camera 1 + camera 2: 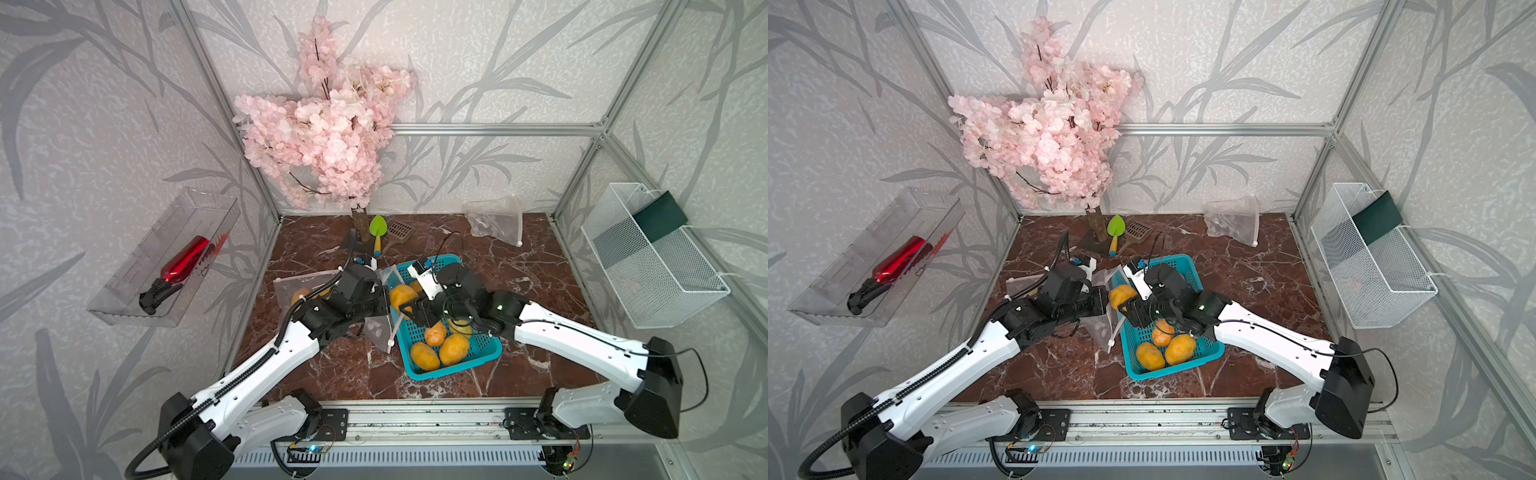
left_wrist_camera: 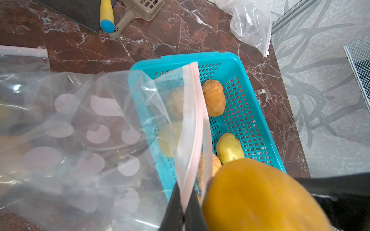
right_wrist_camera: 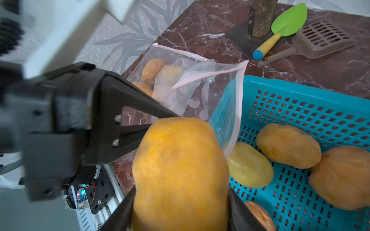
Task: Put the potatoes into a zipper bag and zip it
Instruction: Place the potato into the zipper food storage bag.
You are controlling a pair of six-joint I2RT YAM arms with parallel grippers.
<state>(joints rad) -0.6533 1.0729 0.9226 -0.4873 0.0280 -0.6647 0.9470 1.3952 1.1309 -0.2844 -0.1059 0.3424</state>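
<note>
Clear plastic, printed with pale discs: the zipper bag (image 2: 90, 130) lies on the marble table (image 1: 519, 291) to the left of the teal basket (image 1: 453, 368). Its pink zipper rim (image 2: 193, 112) is raised over the basket's left wall. The left gripper (image 2: 183, 192) is pressed together on that rim, pinching one lip so that the mouth gapes toward the right. The right gripper (image 3: 181, 192) clasps one large orange potato (image 3: 180, 160) across its width, a finger on either flank, above the basket's left edge. The potato's long axis runs out along the fingers and points leftward. The mouth lies just beyond its free end, to the left, with the left gripper just beside it. The coming move is judged to be a short push leftward, end first, between the parted lips. The raised lip is the likely snag. Bagged potatoes (image 3: 153, 70) show at the bag's far-left end. Basket potatoes (image 1: 455, 349) rest in the basket's near half, among them a paler yellow one (image 3: 249, 166). The zipper is not yet closed.
</note>
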